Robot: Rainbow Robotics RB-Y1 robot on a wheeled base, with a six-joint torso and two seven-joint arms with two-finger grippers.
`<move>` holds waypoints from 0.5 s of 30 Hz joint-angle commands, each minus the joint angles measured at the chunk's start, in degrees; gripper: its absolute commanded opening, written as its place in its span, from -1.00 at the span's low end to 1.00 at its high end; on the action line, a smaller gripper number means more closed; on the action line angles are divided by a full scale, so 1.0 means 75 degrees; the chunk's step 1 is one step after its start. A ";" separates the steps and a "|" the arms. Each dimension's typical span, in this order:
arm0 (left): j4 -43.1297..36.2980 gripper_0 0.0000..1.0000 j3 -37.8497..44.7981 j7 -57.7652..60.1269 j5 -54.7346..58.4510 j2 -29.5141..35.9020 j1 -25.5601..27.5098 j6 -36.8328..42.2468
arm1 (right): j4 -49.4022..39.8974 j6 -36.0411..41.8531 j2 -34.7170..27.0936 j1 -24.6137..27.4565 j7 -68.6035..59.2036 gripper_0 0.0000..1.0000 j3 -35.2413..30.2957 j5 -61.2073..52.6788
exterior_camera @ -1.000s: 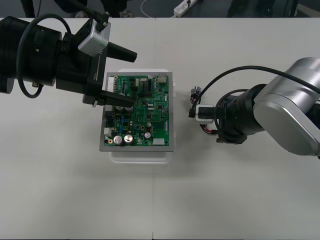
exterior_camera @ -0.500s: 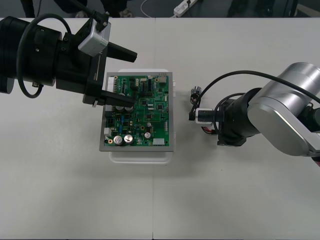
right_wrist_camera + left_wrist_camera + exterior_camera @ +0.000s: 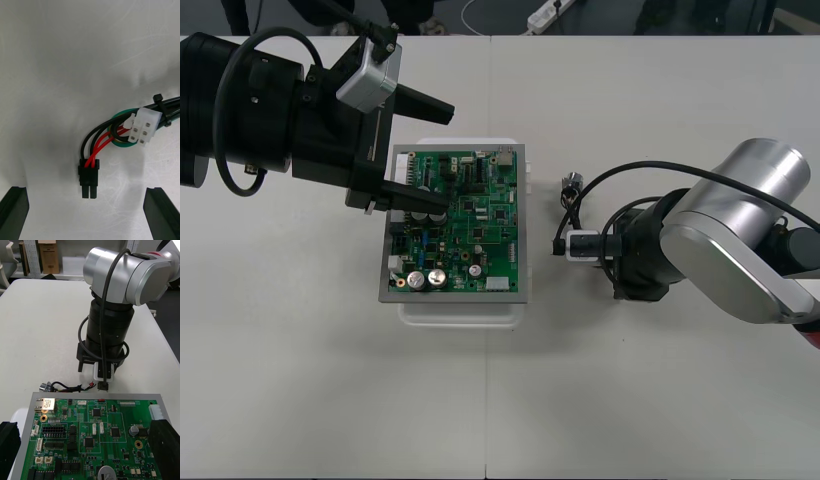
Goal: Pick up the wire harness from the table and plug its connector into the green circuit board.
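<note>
Right fingers (image 3: 161,213) gape empty around the harness (image 3: 95,150) plug (image 3: 89,179) on the tabletop (image 3: 630,400) beside the board (image 3: 460,225), left fingers (image 3: 165,450) open over the board; closing off-centre might pinch only wires and skew the plug.

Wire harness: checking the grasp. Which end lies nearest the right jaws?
The small black plug, between the right gripper's open jaws; the round metal socket lies farther.
</note>
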 commanded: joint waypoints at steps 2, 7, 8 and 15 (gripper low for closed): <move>-0.0267 1.00 -0.0101 0.0569 0.0002 -0.0121 -0.0345 0.0383 | 0.0268 -0.0037 0.0165 -0.0171 -0.0376 0.78 0.0078 0.0107; -0.0267 1.00 -0.0101 0.0569 0.0002 -0.0121 -0.0345 0.0383 | 0.0280 -0.0037 0.0165 -0.0171 -0.0376 0.79 0.0078 0.0142; -0.0267 1.00 -0.0101 0.0569 0.0002 -0.0121 -0.0345 0.0383 | 0.0280 -0.0037 0.0165 -0.0171 -0.0376 0.78 0.0078 0.0154; -0.0267 1.00 -0.0101 0.0569 0.0002 -0.0121 -0.0345 0.0383 | 0.0280 -0.0037 0.0177 -0.0171 -0.0376 0.78 0.0078 0.0095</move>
